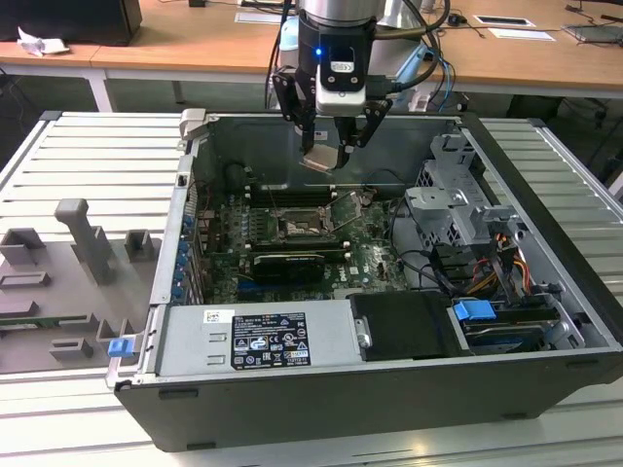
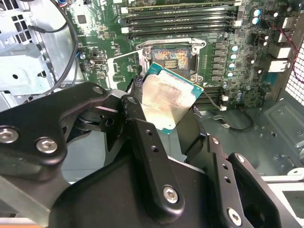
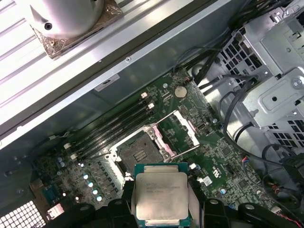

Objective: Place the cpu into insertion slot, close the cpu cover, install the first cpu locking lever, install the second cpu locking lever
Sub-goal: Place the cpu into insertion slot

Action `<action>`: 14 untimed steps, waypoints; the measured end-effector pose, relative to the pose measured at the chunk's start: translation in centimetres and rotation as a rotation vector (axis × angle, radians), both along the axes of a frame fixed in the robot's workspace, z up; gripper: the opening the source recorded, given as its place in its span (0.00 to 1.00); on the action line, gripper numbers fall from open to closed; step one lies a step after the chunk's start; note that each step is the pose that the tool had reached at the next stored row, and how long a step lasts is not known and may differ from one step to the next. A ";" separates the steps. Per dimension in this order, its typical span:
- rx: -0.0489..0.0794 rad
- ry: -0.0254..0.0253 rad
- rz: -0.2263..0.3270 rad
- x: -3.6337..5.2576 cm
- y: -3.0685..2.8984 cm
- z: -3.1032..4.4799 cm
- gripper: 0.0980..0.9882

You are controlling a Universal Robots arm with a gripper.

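Note:
My gripper (image 1: 331,146) hangs over the open computer case, shut on the cpu (image 1: 321,159), a flat square chip with a pale metal face. Both wrist views show the cpu (image 2: 166,97) (image 3: 161,194) clamped by its edges between the black fingers (image 2: 142,128), tilted and well above the board. The insertion slot (image 1: 297,229) (image 2: 172,58) (image 3: 140,153) lies uncovered on the green board, its dark contact field showing. Beside it the cpu cover (image 3: 189,127) (image 2: 124,59) is swung open. The chip is above and slightly off to one side of the slot.
Long black memory slots (image 2: 178,19) run beside the socket. A black expansion card (image 1: 287,263) lies in front of it, and a power supply (image 1: 258,336) fills the case front. A drive cage (image 1: 448,209) with cables is on the exterior view's right, grey fixtures (image 1: 88,243) on its left.

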State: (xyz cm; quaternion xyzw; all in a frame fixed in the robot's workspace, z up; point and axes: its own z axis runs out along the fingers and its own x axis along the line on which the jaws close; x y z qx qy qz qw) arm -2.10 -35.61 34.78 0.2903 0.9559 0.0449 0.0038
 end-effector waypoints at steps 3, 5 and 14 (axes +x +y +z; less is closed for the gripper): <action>0.000 0.0001 -0.007 0.00 0.00 0.00 0.48; 0.000 0.0000 -0.011 0.00 0.00 0.00 0.48; 0.000 0.0000 -0.031 0.00 0.00 0.00 0.48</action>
